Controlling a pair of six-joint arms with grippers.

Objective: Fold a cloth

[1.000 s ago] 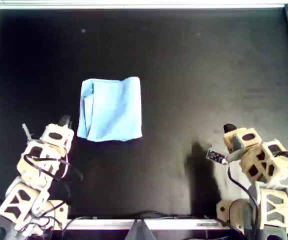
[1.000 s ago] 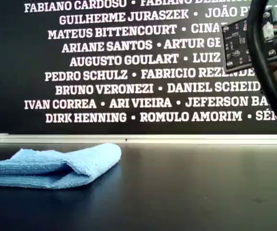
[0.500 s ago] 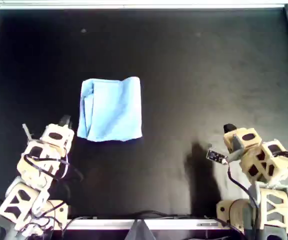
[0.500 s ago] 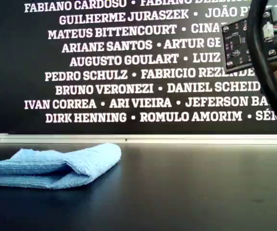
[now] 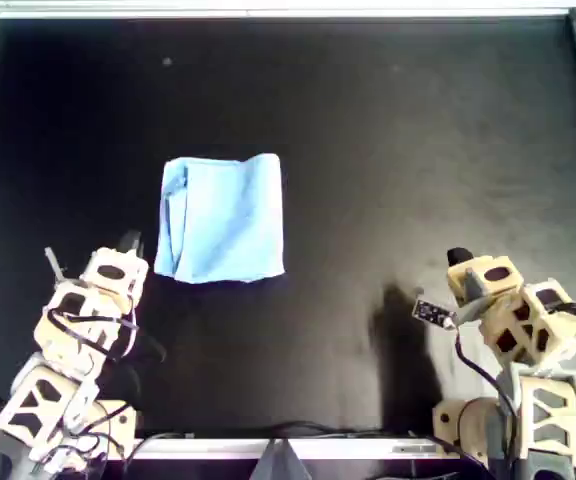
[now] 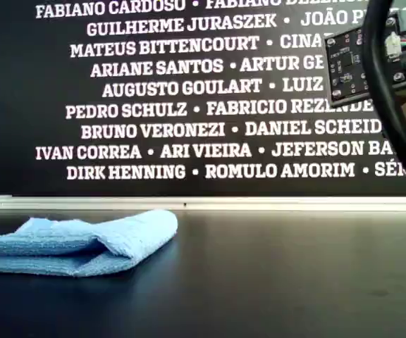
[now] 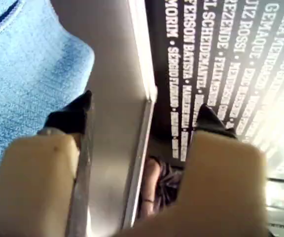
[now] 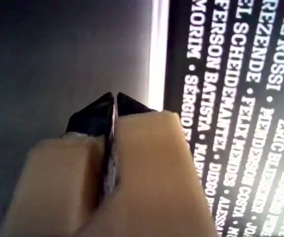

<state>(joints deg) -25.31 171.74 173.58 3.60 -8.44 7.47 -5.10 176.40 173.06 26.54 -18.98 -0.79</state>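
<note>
A soft light-blue folded fabric cloth (image 5: 221,218) lies left of centre in the overhead view on the black tabletop (image 5: 388,150). The left end effector (image 7: 142,116) gapes wide, empty; the right end effector (image 8: 115,106) is pinched closed, empty.

You have a matte black table (image 5: 388,150) filling the overhead view, edged by a pale metal rail (image 5: 268,10) along its far side and down both the overhead view's left and right sides. Behind that far rail, in the exterior view, stands a black wall banner (image 6: 154,91) printed with rows of white names, and a small circuit board (image 6: 345,67) hangs at the exterior view's upper right, crossed by a thick black cable (image 6: 386,98)
</note>
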